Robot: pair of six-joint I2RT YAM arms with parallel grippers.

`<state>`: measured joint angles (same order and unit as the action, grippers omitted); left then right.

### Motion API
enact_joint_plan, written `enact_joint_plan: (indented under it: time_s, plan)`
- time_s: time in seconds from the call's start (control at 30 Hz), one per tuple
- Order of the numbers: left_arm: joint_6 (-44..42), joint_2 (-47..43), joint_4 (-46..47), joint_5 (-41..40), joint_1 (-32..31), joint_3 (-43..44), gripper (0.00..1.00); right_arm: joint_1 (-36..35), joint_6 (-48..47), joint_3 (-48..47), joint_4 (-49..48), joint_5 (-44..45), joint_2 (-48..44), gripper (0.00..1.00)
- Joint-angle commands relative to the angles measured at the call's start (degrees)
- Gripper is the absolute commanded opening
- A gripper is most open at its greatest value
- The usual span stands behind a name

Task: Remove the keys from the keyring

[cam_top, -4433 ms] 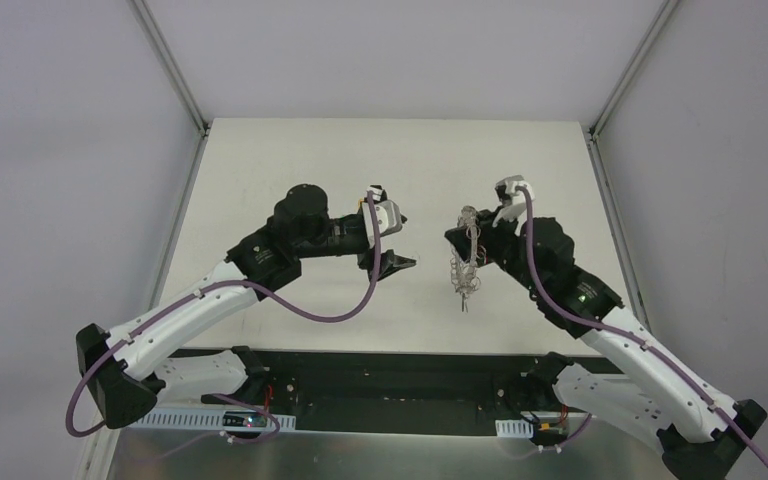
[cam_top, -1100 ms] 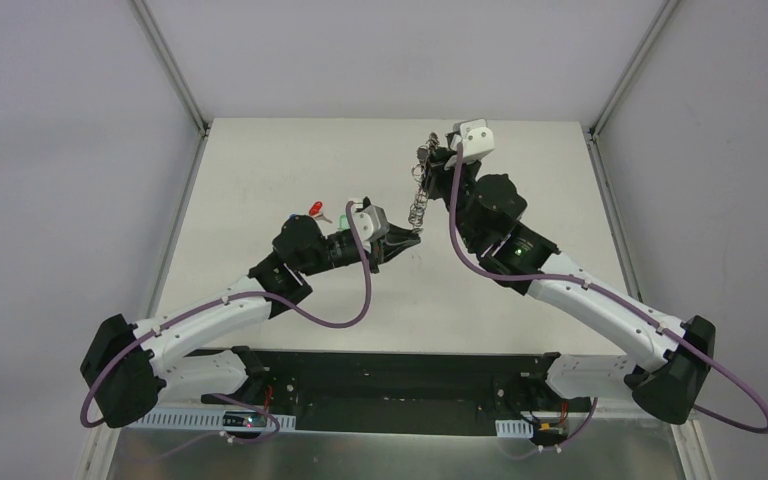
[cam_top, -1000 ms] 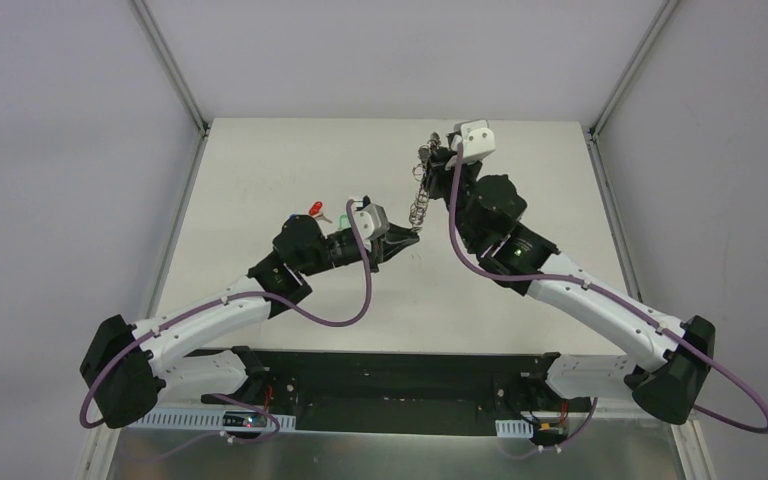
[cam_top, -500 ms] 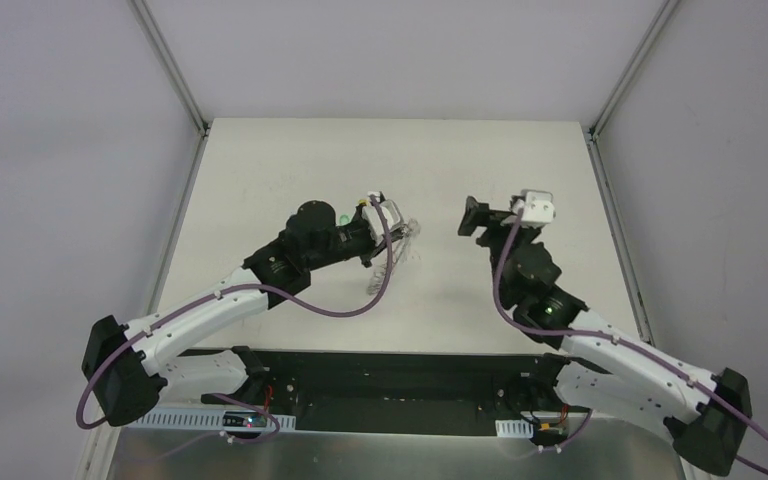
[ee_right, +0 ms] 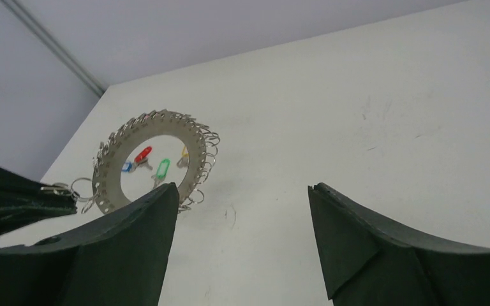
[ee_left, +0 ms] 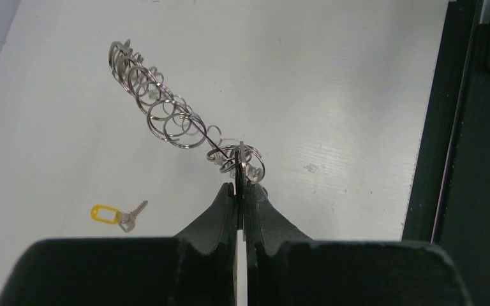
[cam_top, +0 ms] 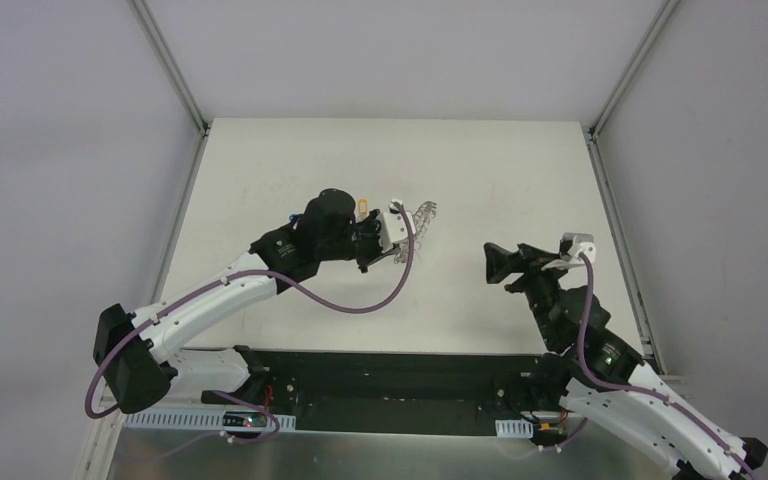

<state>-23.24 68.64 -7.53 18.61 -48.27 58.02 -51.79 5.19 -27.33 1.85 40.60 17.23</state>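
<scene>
The keyring (ee_left: 159, 108), a silvery ring hung with many small loops, is pinched at its near edge by my left gripper (ee_left: 239, 185), which is shut on it. In the top view the keyring (cam_top: 422, 212) sticks out to the right of the left gripper (cam_top: 405, 225). My right gripper (ee_right: 242, 191) is open and empty, apart from the keyring (ee_right: 111, 159) and facing it. Through the ring's hole I see keys on the table with red (ee_right: 143, 154), green (ee_right: 161, 169) and blue (ee_right: 127, 167) tags. A yellow-tagged key (ee_left: 111, 215) lies loose on the table.
The white table (cam_top: 520, 170) is edged by metal rails (cam_top: 610, 210) and grey walls. A black strip (ee_left: 478, 159) runs along its near edge. My right gripper (cam_top: 492, 262) hovers at the near right.
My right gripper has opened, let go of the keyring's far end and pulled back toward the near right. The left gripper, still shut on the keyring, has swung it slightly right and away.
</scene>
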Motion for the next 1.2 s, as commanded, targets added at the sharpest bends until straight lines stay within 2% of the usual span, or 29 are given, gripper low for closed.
enact_joint_plan:
  time_s: [0.0, 0.13, 0.23, 0.33, 0.47, 0.53, 0.6, 0.67, 0.8, 0.9, 1.0, 1.17]
  plan:
    - [-4.9, -0.6, -4.4, 2.9, 0.0, 3.9, 0.0, 0.0, 0.7, -2.5, 5.9, -14.6, 0.6, 0.8]
    - [-6.7, -0.6, -6.8, 5.6, 0.0, 4.1, 0.0, 0.0, -1.1, -5.3, 7.5, -24.9, 6.7, 0.8]
    - [-6.2, -0.6, -7.2, 13.1, 0.0, 3.7, 0.0, 0.0, -2.8, -7.5, 7.4, -30.0, 11.9, 0.8]
    - [-5.2, -0.5, -7.2, 19.8, 0.0, 3.5, 0.0, 0.0, -3.6, -8.5, 4.6, -29.1, 15.0, 0.8]
    - [-5.7, -1.1, -7.4, 24.5, -0.1, 2.8, 0.0, 0.5, -4.5, -10.8, 3.3, -26.9, 19.8, 0.77]
    - [-5.9, -1.5, -7.5, 26.8, -0.1, 2.4, 0.0, 1.2, -6.1, -12.0, 3.2, -30.1, 22.1, 0.75]
    - [-6.0, -1.7, -7.4, 28.5, -0.1, 2.3, 0.0, 2.1, -8.2, -12.9, 3.1, -38.0, 23.7, 0.75]
    - [-6.0, -1.6, -7.4, 28.6, -0.1, 2.4, 0.0, 2.8, -10.2, -13.5, 3.3, -47.6, 25.2, 0.76]
    - [-7.1, -2.1, -7.3, 25.9, -0.1, 2.6, 0.0, 3.1, -10.7, -14.0, 4.1, -56.4, 29.3, 0.69]
    - [-8.0, -2.5, -7.0, 20.7, -0.1, 2.6, 0.0, 3.1, -9.7, -14.0, 4.3, -62.8, 31.8, 0.64]
    - [-8.3, -2.9, -6.3, 17.3, -0.1, 2.2, 0.0, 3.0, -8.5, -13.7, 4.2, -66.4, 32.7, 0.61]
    - [-8.4, -3.5, -5.6, 17.8, -0.2, 1.5, 0.0, 3.0, -7.7, -11.4, 2.4, -67.8, 30.4, 0.57]
